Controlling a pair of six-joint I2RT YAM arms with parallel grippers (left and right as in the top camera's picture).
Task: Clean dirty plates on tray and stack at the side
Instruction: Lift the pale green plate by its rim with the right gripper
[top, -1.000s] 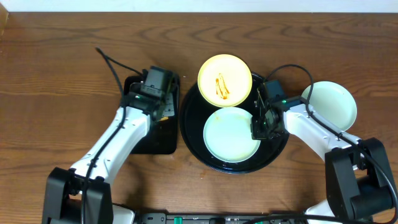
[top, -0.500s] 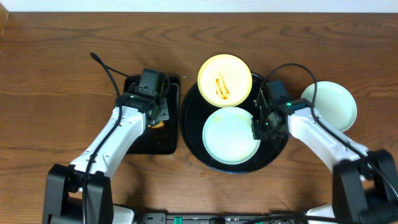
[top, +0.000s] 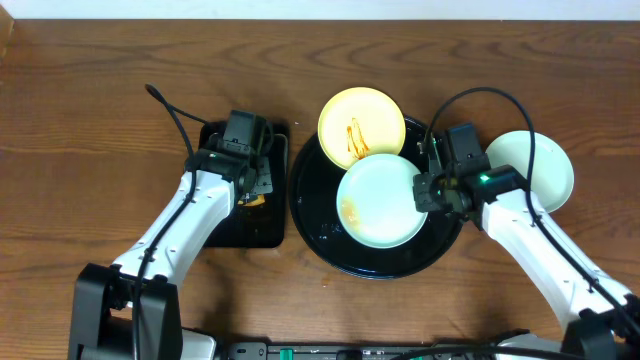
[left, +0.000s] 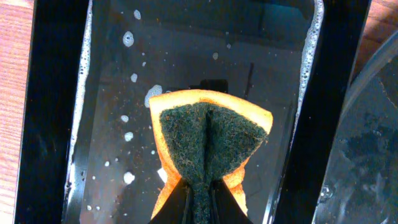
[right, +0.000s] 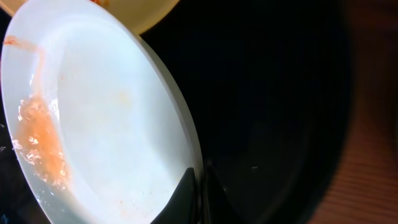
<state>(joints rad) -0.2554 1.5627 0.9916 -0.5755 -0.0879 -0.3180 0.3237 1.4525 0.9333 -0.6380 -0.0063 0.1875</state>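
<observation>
The jaws of your right arm (top: 520, 215) are clamped on the right rim of a mint-blue plate (top: 380, 200). This plate is over the big round black tray (top: 312, 215), which sits in the middle of the surface. It has a wet orange smear (right: 40, 140) on its left side. Its far rim covers a bit of the yellow plate (top: 361, 122), which sits at the far side of the tray and has an orange streak. Another mint-blue plate (top: 540, 165) lies on the surface beside the tray, toward the right edge. The jaws of your left arm (top: 190, 225) are pinched tight on the sponge (left: 208, 146), over the small wet black tray (left: 56, 124).
</observation>
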